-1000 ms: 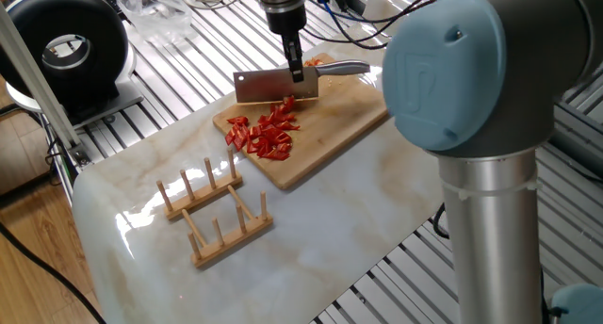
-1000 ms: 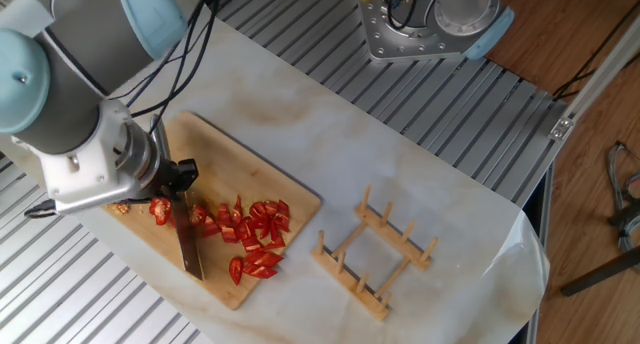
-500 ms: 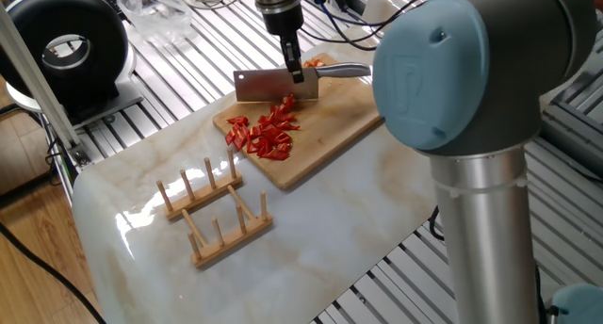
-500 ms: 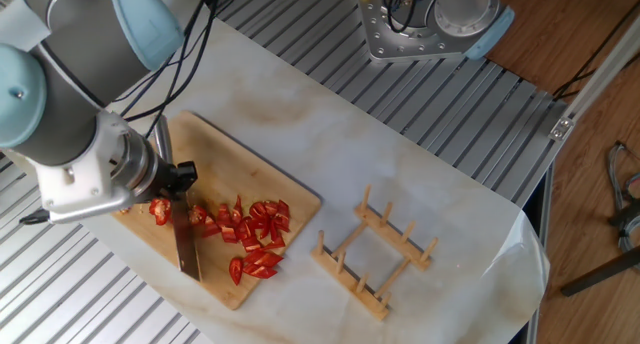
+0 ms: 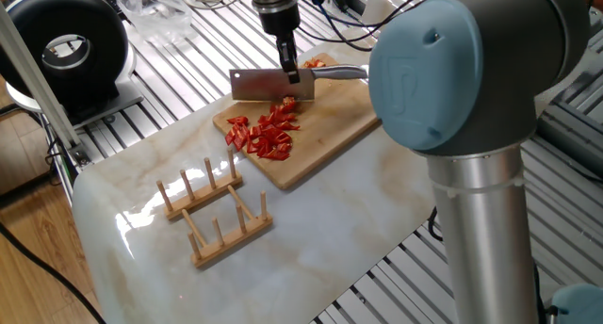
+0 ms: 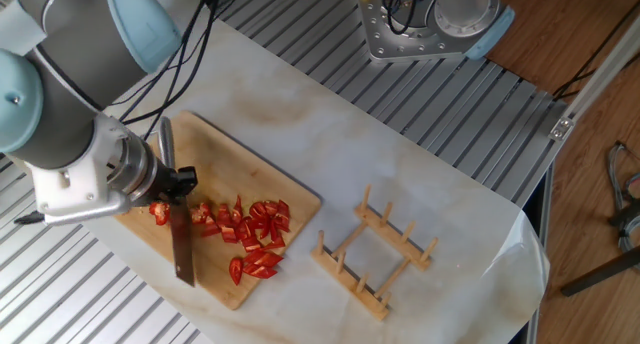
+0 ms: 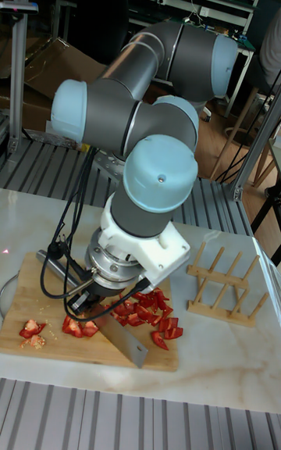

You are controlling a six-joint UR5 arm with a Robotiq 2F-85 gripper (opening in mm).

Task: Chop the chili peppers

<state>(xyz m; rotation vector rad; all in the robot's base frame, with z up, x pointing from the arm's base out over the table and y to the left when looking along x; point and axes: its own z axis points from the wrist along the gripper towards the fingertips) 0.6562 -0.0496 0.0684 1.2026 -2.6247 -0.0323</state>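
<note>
Several small red bits of chili peppers [image 5: 268, 131] lie heaped on a wooden cutting board [image 5: 325, 136] on the marble table. My gripper [image 5: 288, 68] is shut on a steel cleaver [image 5: 259, 85], holding it near where blade meets handle. The blade stands edge-down over the board, just beyond the heap. In the other fixed view the cleaver [image 6: 182, 252] sits left of the chili peppers [image 6: 255, 234], with the gripper [image 6: 178, 181] above it. The tall fixed view shows a few more red bits [image 7: 31, 329] at the board's [image 7: 47, 348] far left end, on the other side of the blade [image 7: 125, 342].
A wooden peg rack [image 5: 212, 211] stands on the marble near the board, also visible in the other fixed view [image 6: 375, 254]. A black round device [image 5: 66, 46] sits at the back left. The arm's large blue elbow [image 5: 452, 70] blocks the right side.
The gripper and cleaver have shifted slightly away from the heap of chopped bits, along the board. The chili bits and the rack have not moved.
</note>
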